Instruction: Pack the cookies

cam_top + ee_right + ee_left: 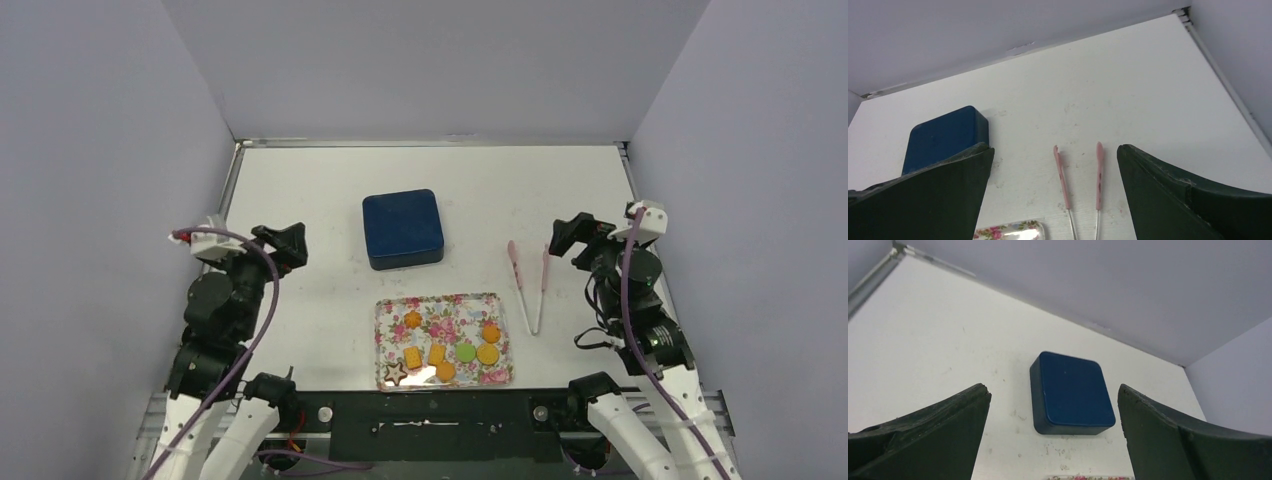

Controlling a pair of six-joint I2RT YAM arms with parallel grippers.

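Note:
Several cookies (438, 352), mostly orange with one green round and one dark star, lie on a floral tray (440, 307) at the table's near middle. Behind the tray stands a closed dark blue box (402, 229) (1072, 393) (943, 137). My left gripper (292, 240) (1054, 396) hovers at the left of the table, open and empty, facing the box. On the right, my right gripper (566, 236) (1055, 156) is open and empty too, above the pink-tipped tongs (530, 285) (1080, 175). Only the tray's edge (1088, 477) (1008, 231) shows in the wrist views.
Grey walls enclose the white table (300, 180) on three sides, with a metal rim along the back and sides. The arm bases and a black mounting bar (430, 415) sit at the near edge.

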